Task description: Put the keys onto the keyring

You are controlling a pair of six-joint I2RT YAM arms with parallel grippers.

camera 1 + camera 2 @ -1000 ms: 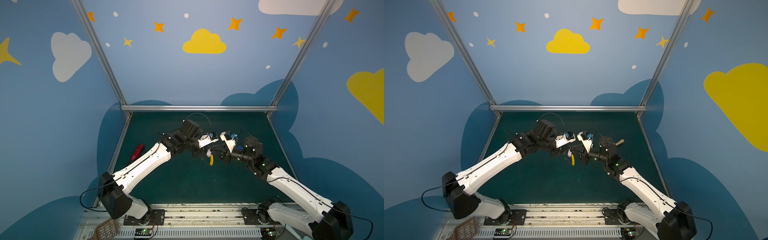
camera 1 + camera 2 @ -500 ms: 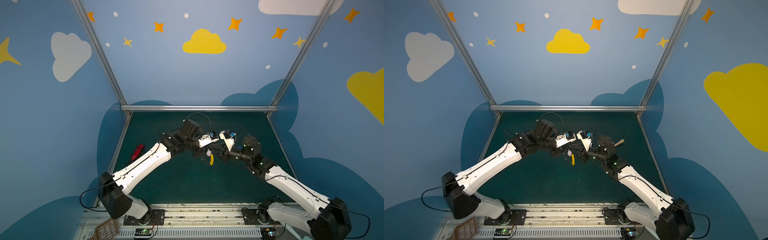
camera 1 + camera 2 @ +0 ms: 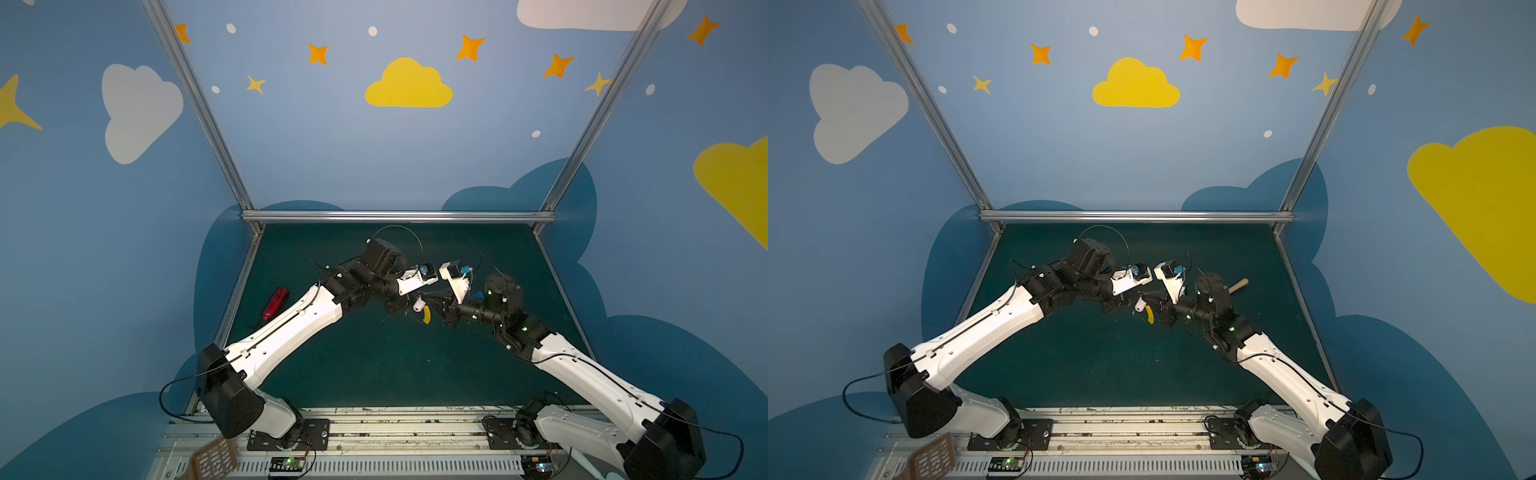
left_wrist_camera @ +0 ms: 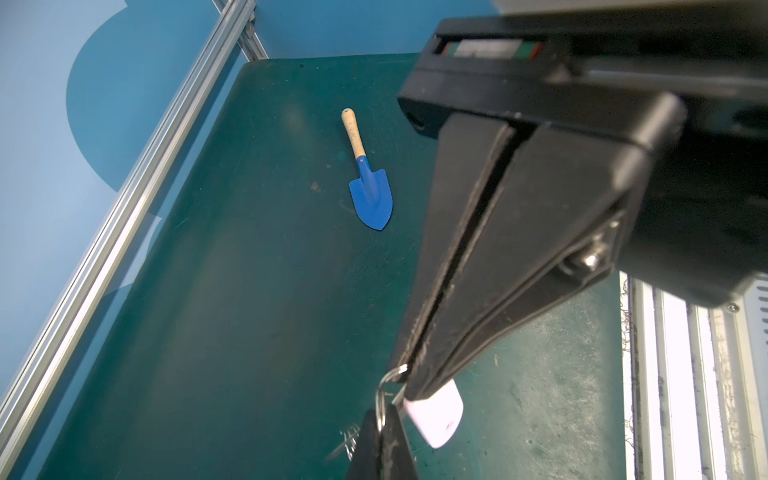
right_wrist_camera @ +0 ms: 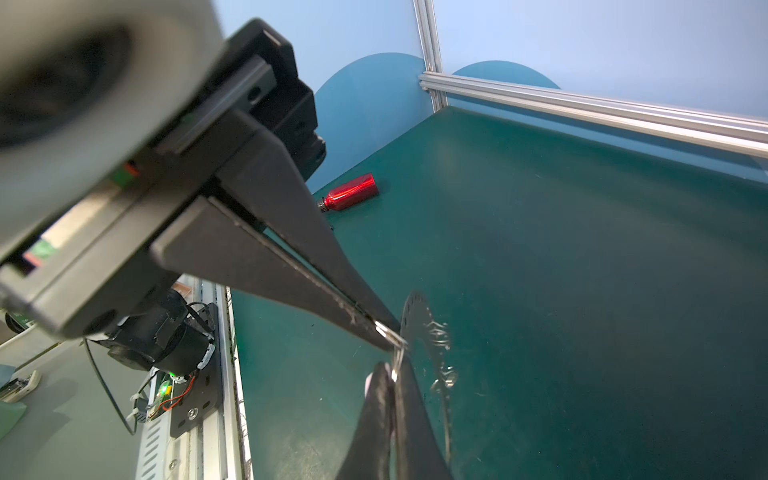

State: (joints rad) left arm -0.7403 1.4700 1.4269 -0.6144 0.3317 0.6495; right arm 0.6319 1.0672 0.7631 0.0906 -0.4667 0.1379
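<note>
Green mat (image 3: 374, 365), left hand (image 4: 411, 380) holding keys (image 4: 436, 415), tip-to-tip right hand (image 5: 388, 336), mid-mat

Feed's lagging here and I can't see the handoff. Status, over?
Left gripper shut on the keys, at the silver loop. Right gripper shut on their silver loop. Keyring beside the tips; threading unclear. Shovel, bottle lie clear.
</note>
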